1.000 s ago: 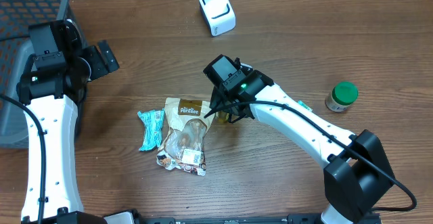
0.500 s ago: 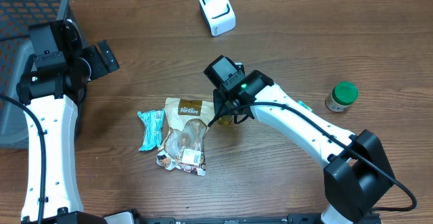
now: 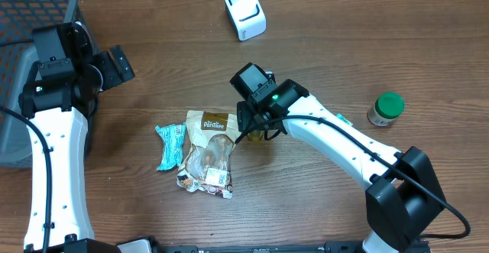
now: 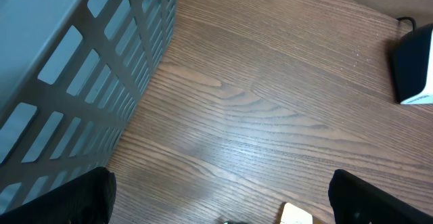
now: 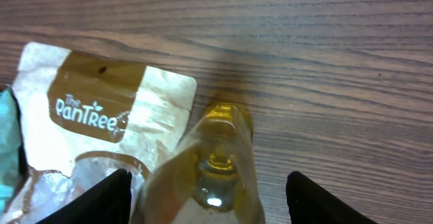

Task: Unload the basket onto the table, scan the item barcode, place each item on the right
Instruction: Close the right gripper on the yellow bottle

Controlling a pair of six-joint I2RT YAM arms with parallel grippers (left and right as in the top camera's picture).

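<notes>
While your right fingers stand apart on either side of the small yellow bottle, it stands on the counter just beside the snack bag; your left fingers gape wide and empty, well apart from that bag.

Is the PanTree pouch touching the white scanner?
Apart. The overhead view shows the PanTree pouch mid-table and the white scanner near the far edge, with bare table between them.
</notes>
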